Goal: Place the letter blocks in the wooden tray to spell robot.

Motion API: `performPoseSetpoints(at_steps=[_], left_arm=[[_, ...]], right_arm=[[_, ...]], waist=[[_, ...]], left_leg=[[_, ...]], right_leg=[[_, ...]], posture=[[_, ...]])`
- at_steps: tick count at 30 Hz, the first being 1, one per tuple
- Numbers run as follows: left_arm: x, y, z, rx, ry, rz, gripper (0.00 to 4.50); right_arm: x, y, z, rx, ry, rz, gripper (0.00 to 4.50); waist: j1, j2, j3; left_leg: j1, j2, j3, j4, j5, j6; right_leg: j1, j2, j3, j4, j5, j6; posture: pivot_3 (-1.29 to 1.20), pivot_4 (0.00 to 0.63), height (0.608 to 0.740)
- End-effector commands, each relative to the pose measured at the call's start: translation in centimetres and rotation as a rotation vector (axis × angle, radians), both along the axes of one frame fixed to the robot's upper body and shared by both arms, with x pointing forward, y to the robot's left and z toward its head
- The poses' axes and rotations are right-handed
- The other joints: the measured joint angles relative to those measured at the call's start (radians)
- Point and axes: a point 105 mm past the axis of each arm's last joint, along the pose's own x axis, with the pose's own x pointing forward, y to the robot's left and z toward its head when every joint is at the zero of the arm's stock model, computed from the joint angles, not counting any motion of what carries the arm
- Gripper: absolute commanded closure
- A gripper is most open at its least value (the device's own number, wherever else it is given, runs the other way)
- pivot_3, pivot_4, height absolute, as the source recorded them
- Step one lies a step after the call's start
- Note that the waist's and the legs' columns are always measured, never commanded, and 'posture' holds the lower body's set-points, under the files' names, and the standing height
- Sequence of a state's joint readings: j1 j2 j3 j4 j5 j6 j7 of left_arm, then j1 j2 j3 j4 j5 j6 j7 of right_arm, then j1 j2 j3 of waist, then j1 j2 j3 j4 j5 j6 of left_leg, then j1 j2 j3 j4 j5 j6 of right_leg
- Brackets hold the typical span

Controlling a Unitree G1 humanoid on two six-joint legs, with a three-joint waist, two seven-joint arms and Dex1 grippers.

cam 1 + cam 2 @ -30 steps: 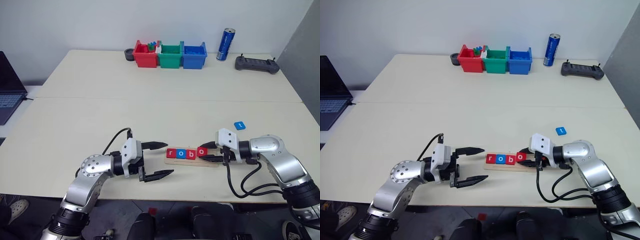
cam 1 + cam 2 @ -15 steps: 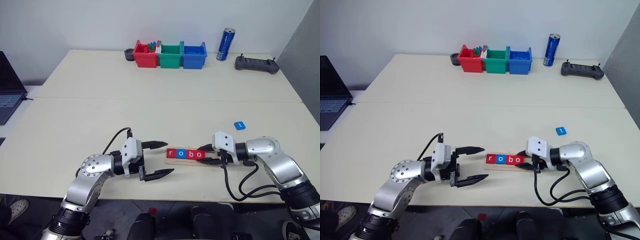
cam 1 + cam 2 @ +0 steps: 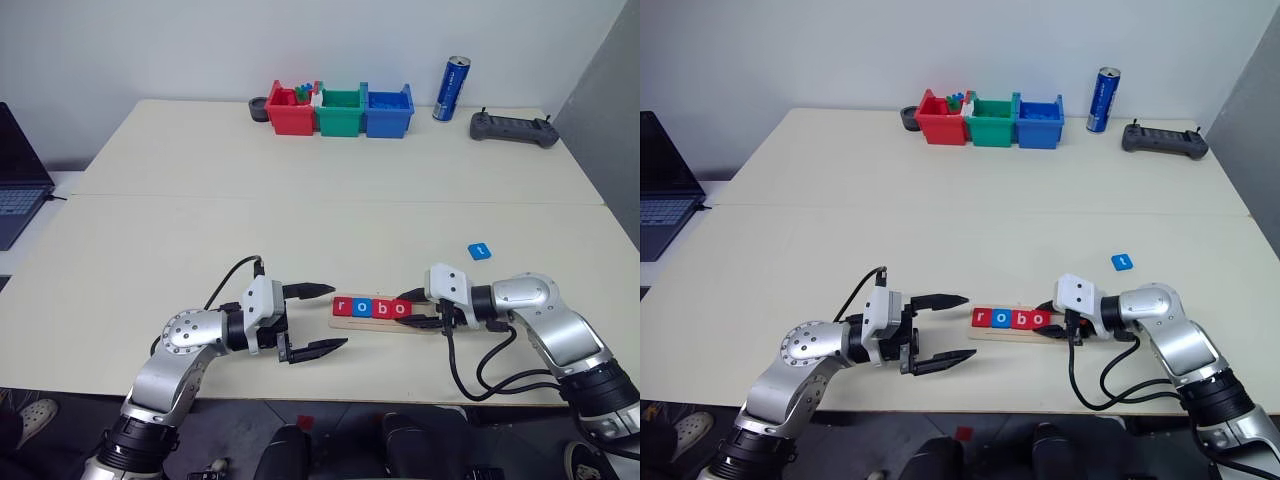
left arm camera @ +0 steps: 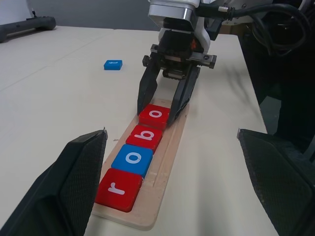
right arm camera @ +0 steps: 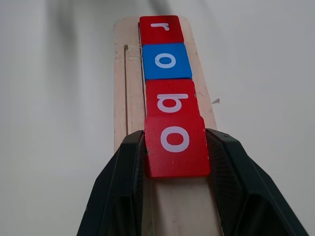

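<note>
While right tool (image 4: 164, 118) grips fourth, four letter blocks (image 3: 371, 308) on wooden tray (image 4: 170, 162); left tool (image 3: 322, 320) wide.

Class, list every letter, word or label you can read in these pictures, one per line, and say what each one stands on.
"r": white letter on the red square tile at the end of the pale wooden tray.
"o": on the blue square tile next to it.
"b": on the second red tile.
"o": on the red tile between the right gripper's fingers.
Loose blue tile on the table: letter too small to read.
Blue drink can: print unreadable.
</note>
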State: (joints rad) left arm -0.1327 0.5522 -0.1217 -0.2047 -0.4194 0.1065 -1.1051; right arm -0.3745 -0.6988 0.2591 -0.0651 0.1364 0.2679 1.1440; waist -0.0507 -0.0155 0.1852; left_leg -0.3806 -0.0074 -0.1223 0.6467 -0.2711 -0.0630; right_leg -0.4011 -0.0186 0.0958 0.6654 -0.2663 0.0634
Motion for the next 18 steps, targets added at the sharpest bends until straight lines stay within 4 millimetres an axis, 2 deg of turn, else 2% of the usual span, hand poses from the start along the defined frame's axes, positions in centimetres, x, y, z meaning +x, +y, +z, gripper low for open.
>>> performPoseSetpoints(at_steps=[1,9,17,18], left_arm=[[-0.33,-0.19,0.83,-0.006,-0.035,-0.021,0.00],[-0.34,-0.24,0.79,-0.005,-0.035,-0.023,0.00],[-0.31,-0.27,0.80,-0.005,-0.037,-0.021,0.00],[-0.31,-0.27,0.79,-0.005,-0.037,-0.021,0.00]], right_arm=[[0.16,0.28,0.91,0.001,-0.042,0.025,3.04],[0.27,0.20,1.01,-0.001,-0.042,0.026,3.04],[0.31,0.14,1.20,0.003,-0.040,0.028,0.23],[0.36,0.13,1.28,0.004,-0.043,0.026,0.04]], waist=[[0.000,0.000,0.000],[0.000,0.000,0.000],[0.000,0.000,0.000],[0.000,0.000,0.000]], left_leg=[[0.000,0.000,0.000,0.000,0.000,0.000],[0.000,0.000,0.000,0.000,0.000,0.000],[0.000,0.000,0.000,0.000,0.000,0.000],[0.000,0.000,0.000,0.000,0.000,0.000]], right_leg=[[0.000,0.000,0.000,0.000,0.000,0.000],[0.000,0.000,0.000,0.000,0.000,0.000],[0.000,0.000,0.000,0.000,0.000,0.000],[0.000,0.000,0.000,0.000,0.000,0.000]], posture=[[0.00,0.150,0.740],[0.00,0.150,0.740],[0.00,0.150,0.740],[0.00,0.150,0.740]])
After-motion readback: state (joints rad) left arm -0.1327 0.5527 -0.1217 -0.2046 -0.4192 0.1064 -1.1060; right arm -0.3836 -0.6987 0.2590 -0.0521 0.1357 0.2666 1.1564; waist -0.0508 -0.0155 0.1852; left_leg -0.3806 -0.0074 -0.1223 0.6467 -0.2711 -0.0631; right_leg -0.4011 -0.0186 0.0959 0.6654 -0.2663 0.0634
